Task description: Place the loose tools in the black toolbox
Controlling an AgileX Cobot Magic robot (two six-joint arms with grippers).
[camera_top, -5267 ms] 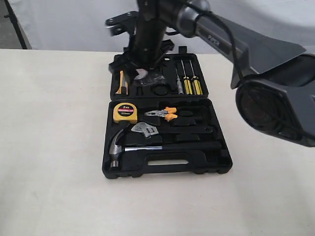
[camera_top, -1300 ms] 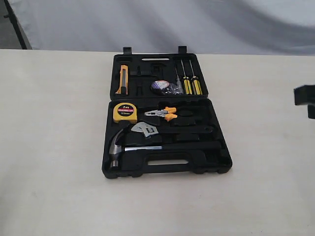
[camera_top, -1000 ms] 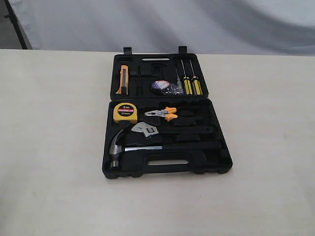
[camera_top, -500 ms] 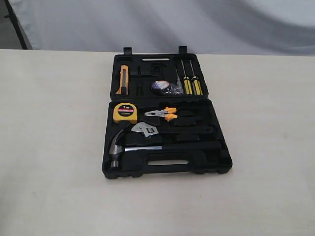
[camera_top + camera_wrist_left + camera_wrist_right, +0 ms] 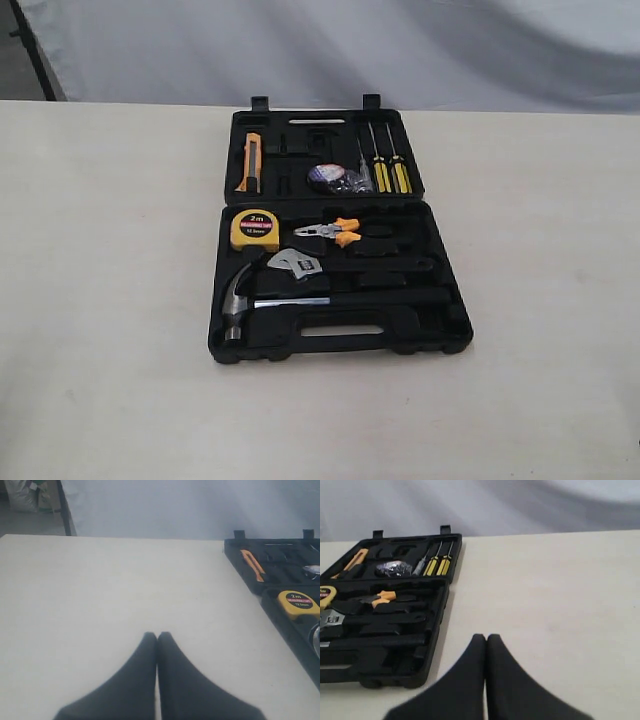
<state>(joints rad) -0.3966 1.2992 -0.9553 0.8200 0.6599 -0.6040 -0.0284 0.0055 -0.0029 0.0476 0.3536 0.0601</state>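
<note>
The black toolbox lies open in the middle of the table. In its near half the claw hammer rests along the front and the adjustable wrench sits just behind it. The small tape roll lies in the far half. Neither arm shows in the exterior view. My left gripper is shut and empty over bare table, left of the toolbox. My right gripper is shut and empty over bare table, to the right of the toolbox.
A yellow tape measure and orange-handled pliers sit in the near half. An orange utility knife and yellow-handled screwdrivers fill the far half. A grey backdrop hangs behind the table's far edge.
Five seconds ago the arm reached over the far half of the toolbox; it has since withdrawn out of the exterior view, leaving the tape roll in the case. Nothing in the toolbox has moved in the last second.
</note>
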